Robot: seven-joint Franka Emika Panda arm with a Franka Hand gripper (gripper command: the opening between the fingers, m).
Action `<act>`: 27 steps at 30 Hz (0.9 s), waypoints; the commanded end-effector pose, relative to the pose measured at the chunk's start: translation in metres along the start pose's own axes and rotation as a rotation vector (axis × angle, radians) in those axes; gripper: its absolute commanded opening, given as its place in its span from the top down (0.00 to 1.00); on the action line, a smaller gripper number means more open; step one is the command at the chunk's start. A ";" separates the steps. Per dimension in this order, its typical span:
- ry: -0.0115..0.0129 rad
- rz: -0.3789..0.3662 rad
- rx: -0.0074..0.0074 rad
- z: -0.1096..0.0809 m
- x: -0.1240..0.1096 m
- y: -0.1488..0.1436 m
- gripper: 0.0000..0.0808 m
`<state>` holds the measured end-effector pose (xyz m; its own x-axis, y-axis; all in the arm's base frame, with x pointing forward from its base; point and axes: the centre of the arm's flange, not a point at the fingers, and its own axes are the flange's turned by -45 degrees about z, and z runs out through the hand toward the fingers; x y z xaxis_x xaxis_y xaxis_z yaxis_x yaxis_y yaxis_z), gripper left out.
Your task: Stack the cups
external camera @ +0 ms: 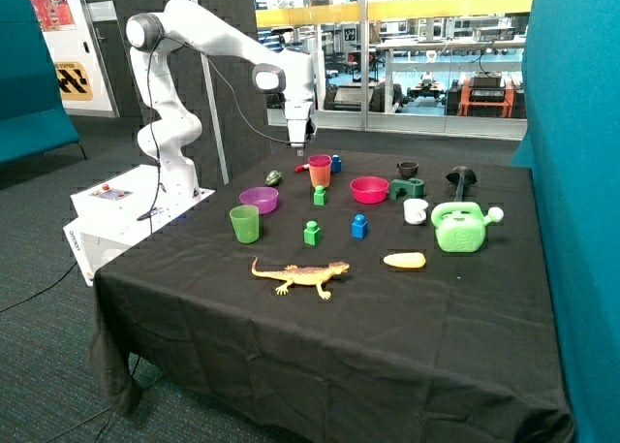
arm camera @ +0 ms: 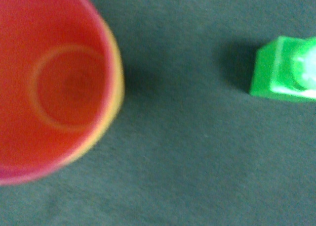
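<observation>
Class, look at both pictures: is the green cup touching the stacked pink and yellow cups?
Apart. The outside view shows the green cup standing alone near the purple bowl, with bare black cloth between it and the stacked cups.

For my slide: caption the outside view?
Claw above nested pink-in-yellow cups; green cup apart, unstacked.

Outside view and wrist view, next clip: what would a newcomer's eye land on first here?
The white arm's gripper hangs just above the nested pink and yellow cups at the table's far side, whose red-orange inside fills much of the wrist view. The green cup stands alone near the front, beside the purple bowl, not yet stacked. An orange toy lizard sprawls at the front of the black tablecloth.
</observation>
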<state>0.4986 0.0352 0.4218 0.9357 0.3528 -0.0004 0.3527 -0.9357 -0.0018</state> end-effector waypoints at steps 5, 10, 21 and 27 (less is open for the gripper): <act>0.0005 0.080 -0.0018 0.000 -0.023 0.039 0.41; 0.0005 0.104 -0.0018 0.002 -0.031 0.051 0.41; 0.0005 0.161 -0.0018 0.005 -0.045 0.081 0.41; 0.0006 0.192 -0.0018 0.010 -0.053 0.095 0.41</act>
<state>0.4855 -0.0465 0.4176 0.9771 0.2129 -0.0028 0.2129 -0.9771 -0.0032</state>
